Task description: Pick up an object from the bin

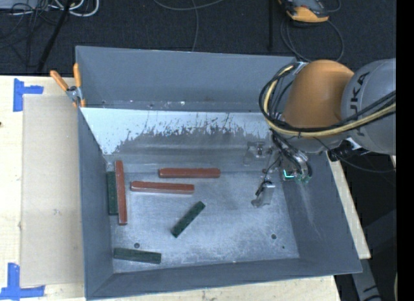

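Note:
My gripper (pixel 263 195) hangs low over the bare floor in the right part of the bin, under the arm's orange cover. I see nothing held in it. The nearest loose thing is a dark green bar (pixel 188 219), lying tilted on the floor to the gripper's left and a little nearer the front. Further left and toward the back lie two red-brown bars, one just in front of the other, both roughly level across the bin.
Against the left wall a red-brown bar (pixel 120 193) and a dark green bar (pixel 112 193) lie side by side, pointing front to back. Another dark green bar (pixel 137 255) rests at the front left corner. The arm and its cables cover the bin's right rim.

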Motion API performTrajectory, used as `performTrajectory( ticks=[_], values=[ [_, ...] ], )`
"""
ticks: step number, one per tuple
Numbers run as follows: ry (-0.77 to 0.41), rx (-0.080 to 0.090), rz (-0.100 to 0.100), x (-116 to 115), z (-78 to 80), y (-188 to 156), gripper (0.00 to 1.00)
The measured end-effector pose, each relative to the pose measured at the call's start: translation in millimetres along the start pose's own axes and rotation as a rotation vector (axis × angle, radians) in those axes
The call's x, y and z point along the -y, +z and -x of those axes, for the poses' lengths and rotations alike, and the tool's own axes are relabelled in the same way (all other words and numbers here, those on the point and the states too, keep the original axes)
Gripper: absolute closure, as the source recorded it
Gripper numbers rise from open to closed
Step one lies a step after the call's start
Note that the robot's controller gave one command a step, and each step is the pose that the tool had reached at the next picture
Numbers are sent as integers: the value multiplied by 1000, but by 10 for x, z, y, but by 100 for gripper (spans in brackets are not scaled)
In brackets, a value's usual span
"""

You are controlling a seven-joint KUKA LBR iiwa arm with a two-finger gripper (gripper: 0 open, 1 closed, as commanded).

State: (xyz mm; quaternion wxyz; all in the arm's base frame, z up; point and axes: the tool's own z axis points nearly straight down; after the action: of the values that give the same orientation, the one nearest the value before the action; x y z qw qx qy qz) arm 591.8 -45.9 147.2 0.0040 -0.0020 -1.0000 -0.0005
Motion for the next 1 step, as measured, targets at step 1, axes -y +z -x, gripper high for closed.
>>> performTrajectory(
  ticks=[1],
  values=[
    [-40,2,2,-490,137,664,0]
  ],
)
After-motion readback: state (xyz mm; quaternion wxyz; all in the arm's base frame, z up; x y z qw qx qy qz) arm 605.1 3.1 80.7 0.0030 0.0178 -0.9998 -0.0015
